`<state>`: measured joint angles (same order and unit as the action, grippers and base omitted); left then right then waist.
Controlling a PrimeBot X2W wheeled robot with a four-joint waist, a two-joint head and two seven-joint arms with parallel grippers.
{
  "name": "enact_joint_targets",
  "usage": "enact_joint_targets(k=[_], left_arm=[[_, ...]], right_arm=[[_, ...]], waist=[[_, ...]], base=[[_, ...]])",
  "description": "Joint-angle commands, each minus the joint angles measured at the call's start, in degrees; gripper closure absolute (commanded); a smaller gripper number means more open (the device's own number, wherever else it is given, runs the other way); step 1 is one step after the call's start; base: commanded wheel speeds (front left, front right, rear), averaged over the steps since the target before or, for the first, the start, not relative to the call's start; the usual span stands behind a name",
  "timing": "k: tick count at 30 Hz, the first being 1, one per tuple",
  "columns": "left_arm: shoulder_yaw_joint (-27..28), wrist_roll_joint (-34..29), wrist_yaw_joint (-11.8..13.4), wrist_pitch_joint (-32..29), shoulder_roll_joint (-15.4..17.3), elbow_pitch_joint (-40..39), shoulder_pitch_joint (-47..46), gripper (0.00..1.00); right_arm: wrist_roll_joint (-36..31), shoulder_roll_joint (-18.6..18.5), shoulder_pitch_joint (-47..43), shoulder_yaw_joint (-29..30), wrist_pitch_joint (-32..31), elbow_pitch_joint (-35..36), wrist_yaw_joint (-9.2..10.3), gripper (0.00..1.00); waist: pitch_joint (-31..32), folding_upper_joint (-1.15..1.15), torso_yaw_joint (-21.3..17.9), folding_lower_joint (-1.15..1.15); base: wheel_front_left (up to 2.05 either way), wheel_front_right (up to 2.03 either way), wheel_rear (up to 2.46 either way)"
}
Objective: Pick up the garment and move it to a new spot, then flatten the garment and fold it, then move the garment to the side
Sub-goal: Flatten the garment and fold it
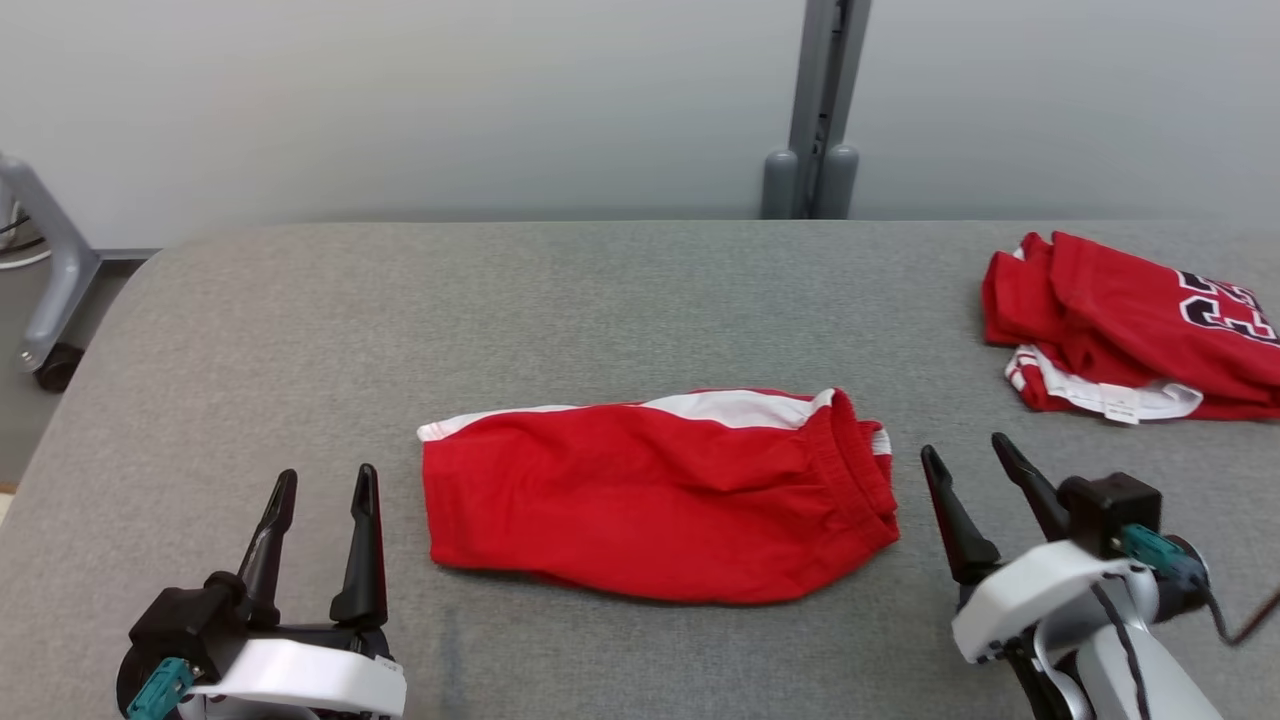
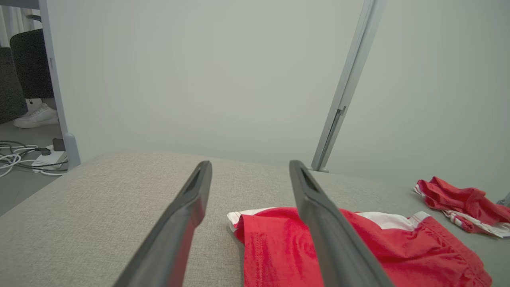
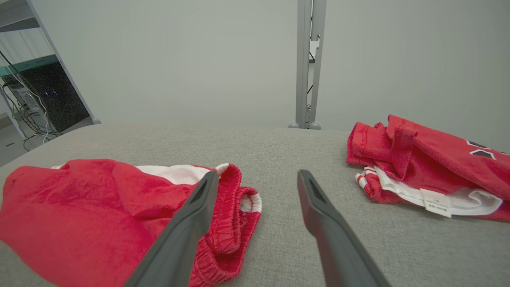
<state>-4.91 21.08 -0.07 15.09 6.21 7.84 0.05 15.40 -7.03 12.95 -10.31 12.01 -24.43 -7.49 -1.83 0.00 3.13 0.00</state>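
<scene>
The garment (image 1: 655, 495) is a pair of red shorts with a white side stripe, folded in half and lying flat in the middle of the grey table (image 1: 600, 300). Its elastic waistband points right. My left gripper (image 1: 326, 482) is open just left of the hem end, holding nothing. My right gripper (image 1: 966, 449) is open just right of the waistband, also holding nothing. In the left wrist view the garment (image 2: 378, 247) lies past my right finger, with my gripper (image 2: 250, 165) open. Through the right wrist camera, the waistband (image 3: 235, 223) sits beside my open gripper (image 3: 258, 175).
A second red garment (image 1: 1130, 325) with a black number and white trim lies bundled at the table's far right. A grey post (image 1: 825, 110) stands behind the table. A wheeled stand leg (image 1: 50, 290) is off the left edge, with cables (image 2: 24, 159) on the floor.
</scene>
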Motion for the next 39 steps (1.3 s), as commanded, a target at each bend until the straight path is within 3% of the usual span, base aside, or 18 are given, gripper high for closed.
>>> enact_joint_targets(k=[1, 10, 15, 25, 29, 35, 39], left_arm=[[0.3, -0.6, -0.7, 0.0, -0.3, 0.5, -1.2, 0.0], [1.8, -1.3, -2.4, 0.1, -1.1, 2.0, -2.2, 0.0], [2.7, -1.9, -3.1, 0.1, -1.7, 2.4, -2.1, 0.0], [3.4, -2.7, -4.0, 0.1, -2.3, 3.0, -2.7, 0.0], [3.6, -2.8, -4.4, 0.1, -2.4, 3.4, -3.1, 0.0], [3.6, -3.4, -4.9, 0.1, -2.4, 3.8, -3.9, 0.0], [3.7, -3.5, -5.1, 0.1, -2.3, 4.1, -4.1, 0.0]], right_arm=[[0.0, 0.0, 2.9, -1.3, -1.2, -3.6, -0.01, 0.0], [-0.9, 1.4, 9.9, -5.9, -3.9, -17.2, -0.01, 0.0], [-4.5, 2.7, 13.1, -1.1, -4.3, -26.5, -0.01, 0.0], [-3.7, 3.7, 15.8, 5.6, -3.2, -36.0, -0.01, 0.0], [1.5, 4.0, 16.5, 6.6, -4.9, -38.5, -0.01, 0.0], [16.2, 4.1, 16.4, 0.9, -8.8, -36.9, -0.01, 0.0], [21.6, 4.1, 16.0, -3.2, -10.0, -35.8, -0.02, 0.0]], waist=[[-0.3, 0.0, 1.8, 0.0], [-0.7, 0.0, 5.6, 0.0], [-1.1, 0.0, 7.0, 0.0], [-1.6, 0.0, 7.6, 0.0], [-1.9, 0.0, 7.8, 0.0], [-2.2, 0.0, 8.7, 0.0], [-2.1, 0.0, 9.3, 0.0]], base=[[0.0, 0.0, 0.0], [0.0, 0.0, 0.0], [0.0, 0.0, 0.0], [0.0, 0.0, 0.0], [0.0, 0.0, 0.0], [0.0, 0.0, 0.0], [0.0, 0.0, 0.0]])
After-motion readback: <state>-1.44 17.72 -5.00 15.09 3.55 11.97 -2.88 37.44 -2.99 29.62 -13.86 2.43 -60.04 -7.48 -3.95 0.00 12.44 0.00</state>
